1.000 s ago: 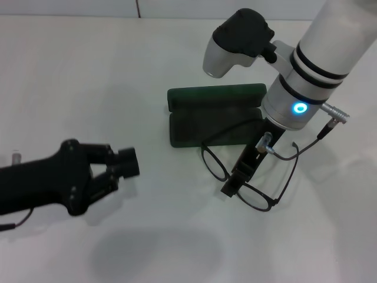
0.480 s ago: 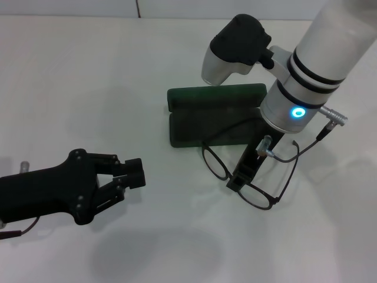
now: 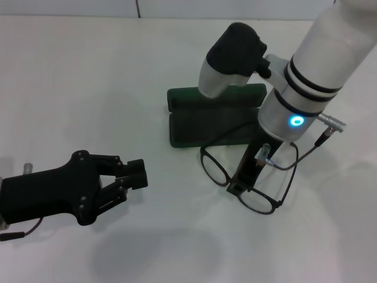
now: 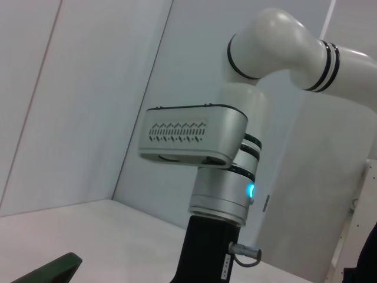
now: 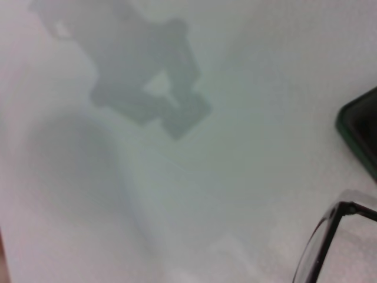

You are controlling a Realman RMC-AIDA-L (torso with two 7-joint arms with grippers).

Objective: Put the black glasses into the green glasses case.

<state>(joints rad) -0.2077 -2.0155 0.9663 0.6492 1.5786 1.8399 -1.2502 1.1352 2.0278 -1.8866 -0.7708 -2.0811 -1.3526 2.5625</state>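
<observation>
The green glasses case lies open at the table's middle, lid raised at the far side. Its corner shows in the right wrist view and the left wrist view. The black glasses sit unfolded just in front of the case, with one temple arm reaching over its base. My right gripper comes down on the bridge between the two lenses and is closing on it. One lens rim shows in the right wrist view. My left gripper hovers at the front left, apart from both.
The white table carries nothing else. My right arm's white forearm and wrist camera hang over the case's lid and right end. The left wrist view shows the right arm against a pale wall.
My left gripper has drifted a little right and toward the front. My right wrist has turned slightly, and the glasses have shifted a little toward the front with it.
</observation>
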